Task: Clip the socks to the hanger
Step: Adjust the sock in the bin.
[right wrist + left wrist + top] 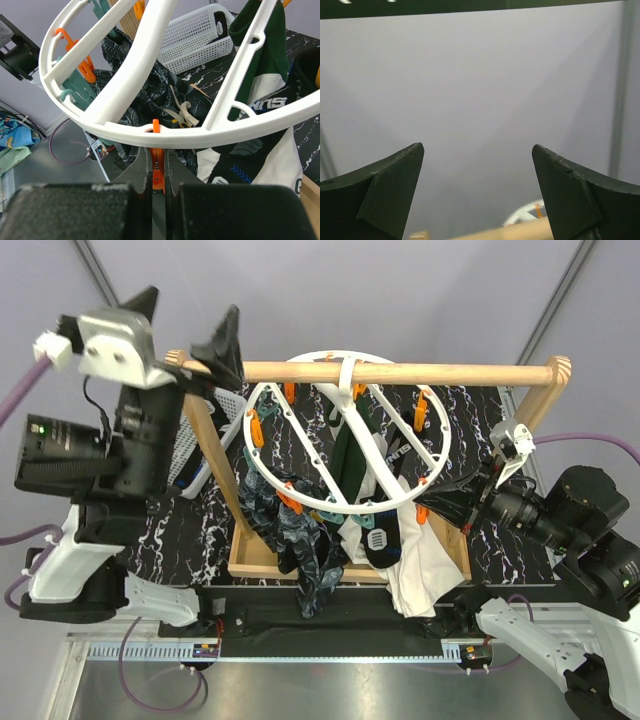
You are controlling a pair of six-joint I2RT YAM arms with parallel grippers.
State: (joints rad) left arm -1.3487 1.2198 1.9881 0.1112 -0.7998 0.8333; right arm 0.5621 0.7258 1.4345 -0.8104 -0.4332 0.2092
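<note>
My right gripper (158, 156) is pinched shut on one orange peg (158, 176) under the near-right rim of the hanger (340, 506). My left gripper (192, 302) hangs in the air above the left end of the wooden rail (420, 371), fingers spread wide with nothing between them. The hanger hangs by its hook from the middle of that rail, over the black marbled table (500, 545). Its ring lies close to level, with the spokes crossing. The rail runs left to right over the ring's far side, and the frame's left post (215, 455) stands between my left arm and the ring. A white basket (200, 35) sits on the table just outside that post. A drawstring garment, mottled blue-grey and black, hangs bunched from the near-left rim. A green sock (350, 455) hangs under the spokes, near a white cloth (415, 565).
</note>
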